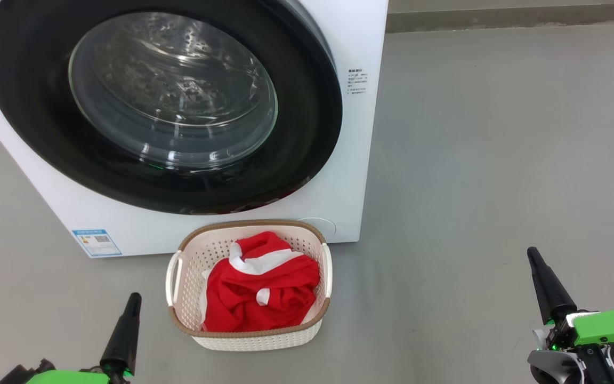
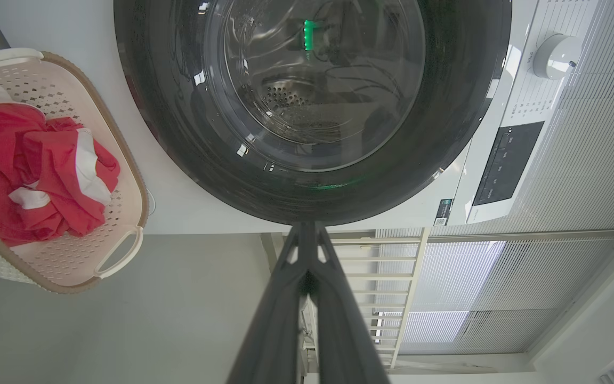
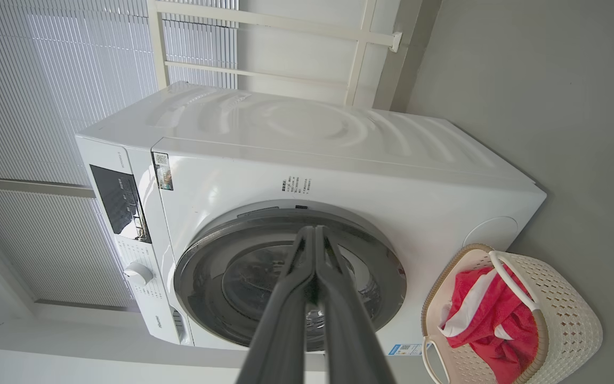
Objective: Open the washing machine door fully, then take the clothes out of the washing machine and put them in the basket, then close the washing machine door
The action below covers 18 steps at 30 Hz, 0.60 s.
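The white washing machine [image 1: 349, 176] stands ahead, its round black-rimmed door [image 1: 163, 106] lying flat against the front, glass window at its centre. On the floor in front sits the cream basket [image 1: 251, 338] holding the red clothes [image 1: 261, 285] with white trim. My left gripper [image 1: 134, 300] is shut and empty at the lower left, left of the basket. My right gripper [image 1: 532, 255] is shut and empty at the lower right, well right of the basket. In the left wrist view the shut fingers [image 2: 307, 234] point at the door [image 2: 312, 106]; basket [image 2: 126, 250] and clothes [image 2: 35, 170] show at left. The right wrist view shows gripper [image 3: 315, 232], machine [image 3: 339, 160], basket [image 3: 568, 320].
Grey floor [image 1: 499, 160] spreads around the machine and basket. A white railing [image 3: 285, 24] and slatted blinds stand behind the machine. The control panel and a knob [image 2: 555, 56] sit on the machine's upper front.
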### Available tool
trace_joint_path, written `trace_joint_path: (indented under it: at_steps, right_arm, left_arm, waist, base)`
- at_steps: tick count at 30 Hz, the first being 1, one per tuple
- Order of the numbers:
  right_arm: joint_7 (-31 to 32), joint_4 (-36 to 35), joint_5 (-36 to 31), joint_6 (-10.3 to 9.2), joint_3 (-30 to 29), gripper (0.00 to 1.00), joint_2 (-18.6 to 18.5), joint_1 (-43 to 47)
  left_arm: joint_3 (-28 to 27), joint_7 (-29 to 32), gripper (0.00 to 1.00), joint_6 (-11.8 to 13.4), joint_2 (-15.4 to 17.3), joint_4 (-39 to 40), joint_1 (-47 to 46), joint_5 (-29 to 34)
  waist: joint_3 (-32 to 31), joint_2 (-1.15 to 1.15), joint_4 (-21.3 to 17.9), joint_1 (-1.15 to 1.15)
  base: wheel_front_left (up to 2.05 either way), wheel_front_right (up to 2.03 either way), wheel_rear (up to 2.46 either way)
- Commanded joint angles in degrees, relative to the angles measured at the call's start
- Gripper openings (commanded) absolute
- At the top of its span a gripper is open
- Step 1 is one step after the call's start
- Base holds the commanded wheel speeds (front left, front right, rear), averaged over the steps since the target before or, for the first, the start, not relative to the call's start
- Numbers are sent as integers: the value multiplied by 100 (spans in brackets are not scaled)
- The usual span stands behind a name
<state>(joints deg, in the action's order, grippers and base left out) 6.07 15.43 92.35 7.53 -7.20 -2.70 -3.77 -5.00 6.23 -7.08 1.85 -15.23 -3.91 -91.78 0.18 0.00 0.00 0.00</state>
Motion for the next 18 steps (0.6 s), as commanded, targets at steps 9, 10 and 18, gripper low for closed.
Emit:
trace_joint_path:
  at_steps: [9,10,18]
  right_arm:
    - [35,-141,-12,-4,76,0,-28,-241]
    - [35,-141,-12,-4,76,0,-28,-241]
    - [37,-141,-13,-4,74,0,-27,-241]
  left_arm:
    - [-151,25,0,-41,103,119,-228,-39]
    - [-151,25,0,-41,103,119,-228,-40]
    - [-151,25,0,-41,103,119,-228,-40]
  waist:
    - [0,0,0,0]
    - [0,0,0,0]
    - [0,0,0,0]
  base:
    - [0,0,0]
    - [0,0,0]
    - [0,0,0]
